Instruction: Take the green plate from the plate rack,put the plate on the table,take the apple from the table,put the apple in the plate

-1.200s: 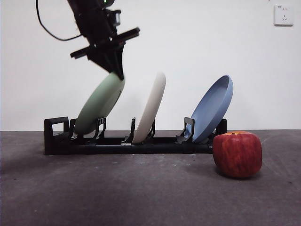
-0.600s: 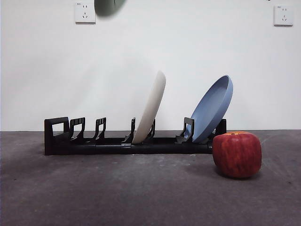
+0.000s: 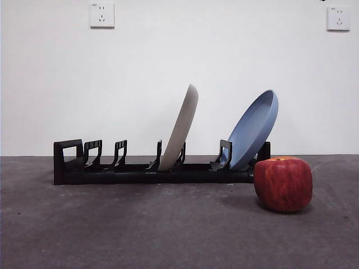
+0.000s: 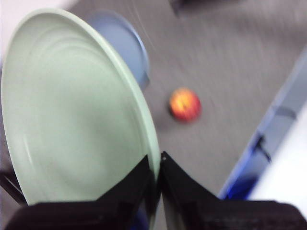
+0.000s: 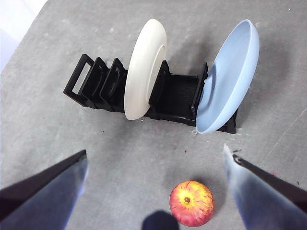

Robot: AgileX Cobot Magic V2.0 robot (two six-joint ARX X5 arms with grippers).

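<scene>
My left gripper [image 4: 156, 167] is shut on the rim of the pale green plate [image 4: 72, 115] and holds it high in the air, out of the front view. The black plate rack [image 3: 151, 168] stands on the grey table [image 3: 140, 230] with its left slots empty; it also shows in the right wrist view [image 5: 144, 96]. The red apple [image 3: 283, 183] sits on the table in front of the rack's right end, and shows in the right wrist view [image 5: 192, 203] and, blurred, far below in the left wrist view [image 4: 184, 104]. My right gripper [image 5: 156, 165] hangs open above the apple.
A cream-white plate [image 3: 180, 129] leans in the rack's middle and a blue plate [image 3: 252, 130] at its right end. The white wall behind carries two sockets [image 3: 102, 15]. The left wrist view is motion-blurred.
The left gripper has lifted the green plate out of the rack's left slots and up out of the front view. The apple and the other plates have not moved.
</scene>
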